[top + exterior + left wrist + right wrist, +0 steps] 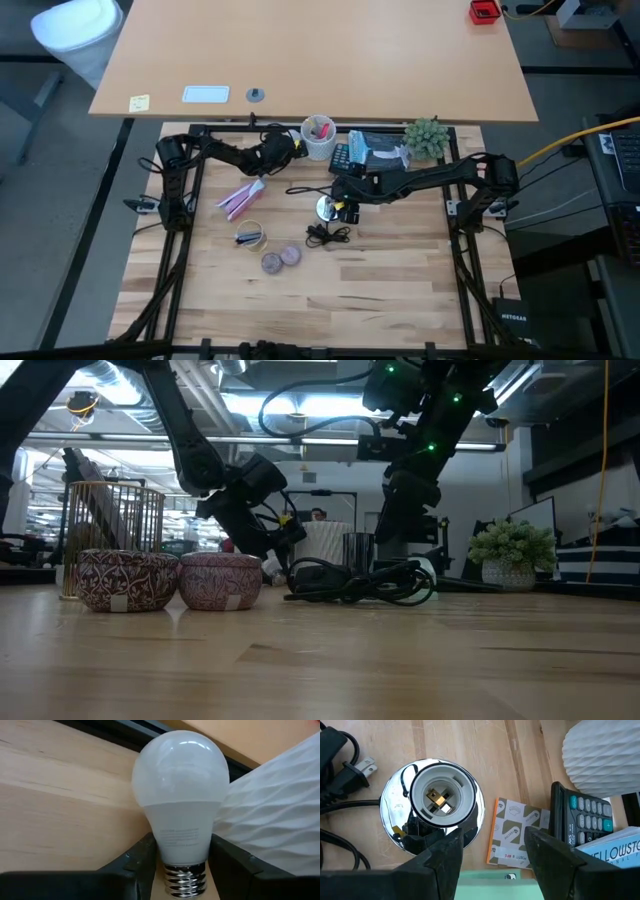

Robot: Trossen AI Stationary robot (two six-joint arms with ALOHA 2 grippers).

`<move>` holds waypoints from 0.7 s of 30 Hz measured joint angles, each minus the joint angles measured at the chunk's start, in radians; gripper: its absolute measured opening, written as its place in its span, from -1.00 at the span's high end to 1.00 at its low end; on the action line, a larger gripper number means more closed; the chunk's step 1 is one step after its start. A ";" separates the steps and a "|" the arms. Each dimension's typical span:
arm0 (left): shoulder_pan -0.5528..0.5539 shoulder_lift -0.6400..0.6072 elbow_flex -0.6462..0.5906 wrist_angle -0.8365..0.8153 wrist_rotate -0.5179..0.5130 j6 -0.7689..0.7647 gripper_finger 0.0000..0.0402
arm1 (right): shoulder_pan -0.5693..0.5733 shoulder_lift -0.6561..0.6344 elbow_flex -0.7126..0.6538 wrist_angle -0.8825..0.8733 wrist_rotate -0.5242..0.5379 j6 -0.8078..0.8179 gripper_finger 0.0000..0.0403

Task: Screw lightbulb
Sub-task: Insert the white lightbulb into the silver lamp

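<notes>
The lightbulb (181, 795), white with a silvery screw base (185, 879), sits between the fingers of my left gripper (287, 147), which is shut on it at the table's far side, beside the white patterned cup (280, 820). The lamp socket (440, 797), white with a shiny round reflector, stands open side up near the table's middle (326, 207). My right gripper (492, 852) hovers open just right of the socket. A black cord (325, 235) with a plug (355, 772) runs from the socket. My left gripper pinches the bulb's white neck (182, 842), just above the screw base, between its two fingers (142, 857). The dome points away from the wrist, toward the table's far edge, and the screw base points back between the fingers. Whether the bulb touches the table does not show. My right gripper has one finger (445, 852) in front of the reflector's rim (402, 837). I cannot tell whether it touches it.
The cup of pens (318, 135), a calculator (341, 157), a booklet and a small plant (427, 137) crowd the far side. A pink item (240, 198), a gold wire holder and two purple discs (282, 259) lie left of centre. An orange-edged pad (512, 832) lies beside the socket.
</notes>
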 joint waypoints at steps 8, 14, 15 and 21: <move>-0.001 -0.003 0.000 0.002 0.000 0.002 0.31 | 0.000 -0.001 0.000 -0.002 0.007 0.000 -0.07; -0.016 -0.006 -0.002 0.027 0.016 0.029 0.32 | 0.000 -0.023 0.000 -0.056 0.118 -0.001 -0.07; -0.019 -0.011 -0.002 0.025 0.018 0.029 0.32 | 0.000 -0.028 0.000 -0.073 0.140 -0.001 -0.07; -0.038 -0.062 -0.003 -0.001 0.017 0.069 0.31 | 0.000 -0.064 0.000 -0.148 0.227 0.000 -0.07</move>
